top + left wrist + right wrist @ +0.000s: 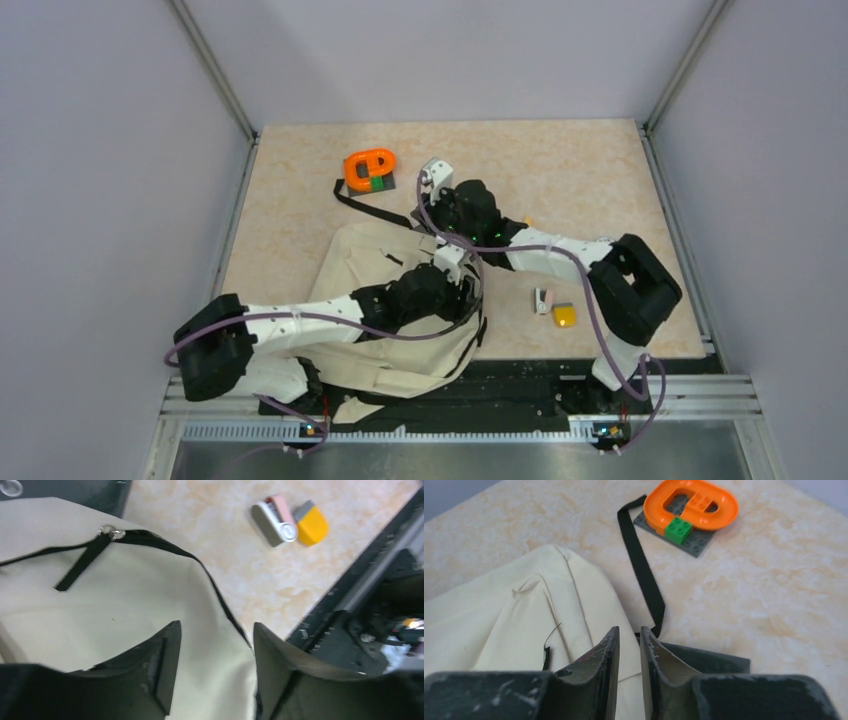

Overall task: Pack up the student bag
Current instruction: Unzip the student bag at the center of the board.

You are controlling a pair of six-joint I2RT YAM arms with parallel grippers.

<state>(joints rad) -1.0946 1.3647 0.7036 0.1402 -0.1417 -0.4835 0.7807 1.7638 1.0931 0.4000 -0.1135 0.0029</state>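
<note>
Just under the half-open left pincer (216,627) and barely parted right pincer (629,632), the student bag (350,260), ungripped.

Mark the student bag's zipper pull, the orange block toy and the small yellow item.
Student bag zipper pull (111,532): left wrist view, metal ring.
Orange block toy (728,505): right wrist view, ring's right curve.
Small yellow item (311,526): left wrist view, yellow body.

Bag (365,255) blocks left (bricks (370,170) behind).
</note>
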